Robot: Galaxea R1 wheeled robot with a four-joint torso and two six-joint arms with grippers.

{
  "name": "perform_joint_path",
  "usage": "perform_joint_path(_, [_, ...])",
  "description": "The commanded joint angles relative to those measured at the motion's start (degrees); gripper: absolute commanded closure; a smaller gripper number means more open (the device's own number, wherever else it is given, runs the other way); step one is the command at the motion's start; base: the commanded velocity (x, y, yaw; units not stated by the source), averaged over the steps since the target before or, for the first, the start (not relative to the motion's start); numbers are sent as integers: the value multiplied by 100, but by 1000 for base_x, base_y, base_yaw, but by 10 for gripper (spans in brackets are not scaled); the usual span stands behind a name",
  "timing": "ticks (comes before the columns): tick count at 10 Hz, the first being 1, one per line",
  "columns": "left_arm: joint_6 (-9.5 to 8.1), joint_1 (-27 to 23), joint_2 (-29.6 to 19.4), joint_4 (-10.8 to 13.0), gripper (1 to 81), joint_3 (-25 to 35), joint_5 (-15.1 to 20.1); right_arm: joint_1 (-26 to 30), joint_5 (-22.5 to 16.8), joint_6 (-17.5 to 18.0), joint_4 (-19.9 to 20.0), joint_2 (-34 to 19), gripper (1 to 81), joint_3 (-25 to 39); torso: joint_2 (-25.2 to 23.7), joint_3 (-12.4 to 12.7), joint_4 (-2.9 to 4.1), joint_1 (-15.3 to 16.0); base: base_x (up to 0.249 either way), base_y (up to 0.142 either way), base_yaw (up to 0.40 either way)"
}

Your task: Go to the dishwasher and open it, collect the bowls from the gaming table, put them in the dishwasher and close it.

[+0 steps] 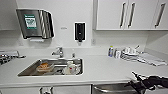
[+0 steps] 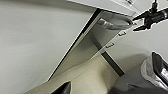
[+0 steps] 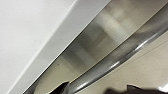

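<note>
One dark right gripper (image 1: 137,79) hung at about five o'clock with its fingers spread, just beside the bar handle (image 1: 110,88) of the dishwasher (image 1: 113,89), which sat shut under the white counter (image 1: 105,70). That brushed-steel front looked stiff, heavy and slick, so I judged the rounded, glossy bar the only sound place to grip. Farther off, at ten o'clock, lay a steel sink (image 1: 30,71) crowded with dishes, then stacked white crockery (image 1: 130,54) at two o'clock.
</note>
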Motion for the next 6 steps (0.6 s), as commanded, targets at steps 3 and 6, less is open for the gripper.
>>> perform_joint_path(3, [27,-517,-135,-18,10,-40,50,572,-518,145,-258,668,10,-900,0,0,0,0,0,0,0])
perform_joint_path(6, [36,-429,-82,-9,10,-40,-64,194,-457,127,-258,835,10,-1260,0,0,0,0,0,0,0])
